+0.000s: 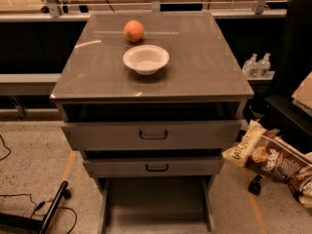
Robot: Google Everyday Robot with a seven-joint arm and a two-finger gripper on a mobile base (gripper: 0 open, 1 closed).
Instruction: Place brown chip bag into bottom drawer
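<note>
Brown chip bag (pixel 271 161) is in the air to the right of the cabinet, not yet over the bottom drawer (pixel 156 204).
The bag extends left from the end effector (pixel 305 188) at the frame edge; whether it is gripping can't be told. The open drawer sits left of and below the end effector. Best approach is probably to move left, stay below the middle drawer (pixel 155 166), line the bag's length up with the tray, and lower it before release. A bag corner may snag a side wall.

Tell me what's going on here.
The chip bag hangs right of the cabinet, beside the middle drawer, its far end running off the right edge. The gripper is not in view, presumably there. The bottom drawer stands pulled out; the bag is not in it yet. A bowl and an orange sit on top.
</note>
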